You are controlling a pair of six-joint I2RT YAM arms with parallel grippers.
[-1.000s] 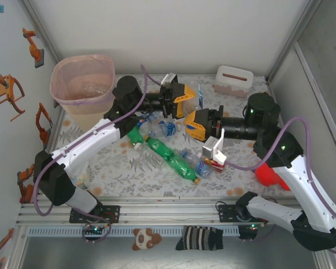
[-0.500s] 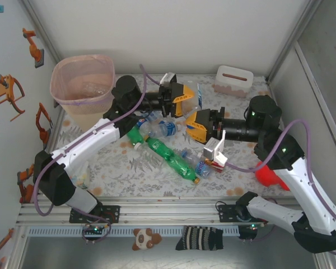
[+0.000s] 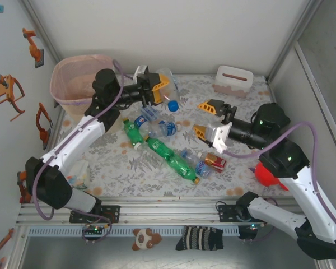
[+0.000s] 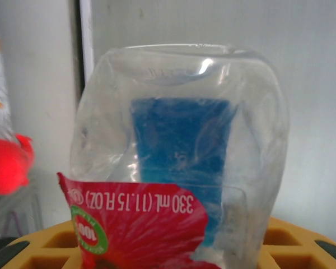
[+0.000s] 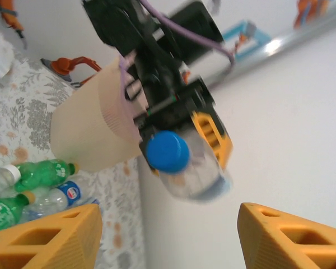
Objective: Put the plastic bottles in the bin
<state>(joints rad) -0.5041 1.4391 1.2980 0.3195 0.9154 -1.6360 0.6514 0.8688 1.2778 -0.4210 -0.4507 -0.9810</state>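
one blue-capped clear bottle (image 3: 169,92) was clamped in the left gripper (image 3: 158,84) near the bin (image 3: 64,92); right gripper (image 3: 206,118) stood wide open w/ nothing in it.

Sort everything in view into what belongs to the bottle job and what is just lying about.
Belongs to the job:
- bin
- blue-capped clear bottle, held aloft
- green bottles
- blue-labelled clear bottles, lying loose
- red-labelled bottle

Just lying about:
- white slotted box
- striped sock
- plush toy
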